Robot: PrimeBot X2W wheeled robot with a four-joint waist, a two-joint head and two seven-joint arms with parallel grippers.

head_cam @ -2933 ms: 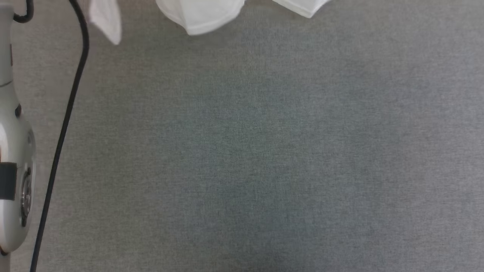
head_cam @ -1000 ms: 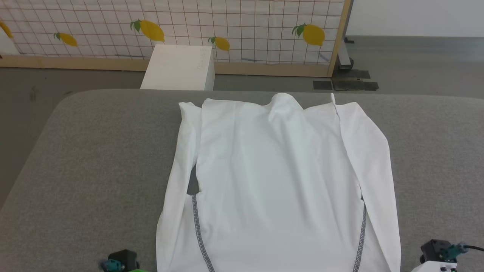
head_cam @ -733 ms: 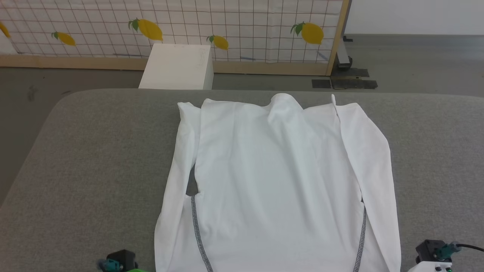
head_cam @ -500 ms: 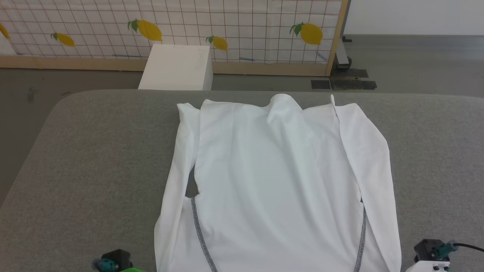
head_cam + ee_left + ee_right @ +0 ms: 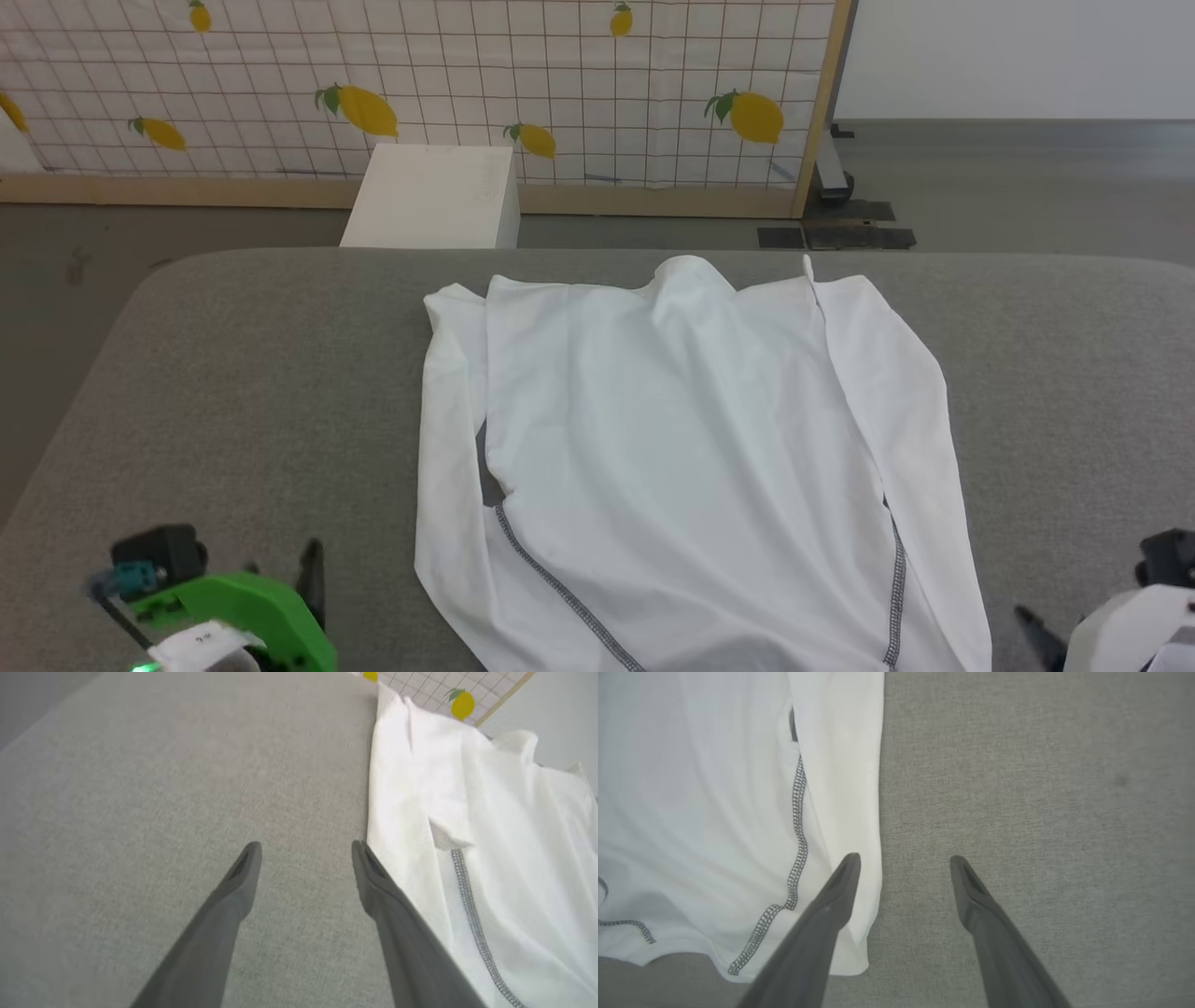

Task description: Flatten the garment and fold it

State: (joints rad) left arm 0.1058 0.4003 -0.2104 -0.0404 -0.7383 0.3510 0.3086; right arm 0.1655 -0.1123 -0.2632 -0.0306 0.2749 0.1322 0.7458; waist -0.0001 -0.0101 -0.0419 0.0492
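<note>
White garment (image 5: 691,448) flat on grey surface (image 5: 233,373), left end effector (image 5: 306,847) and right end effector (image 5: 903,858) low, flanking it, both released

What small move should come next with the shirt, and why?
Probably slide the left claw sideways onto the near sleeve edge of the garment: it lies flat, the claw is open and empty, and one finger borders that sleeve.
</note>
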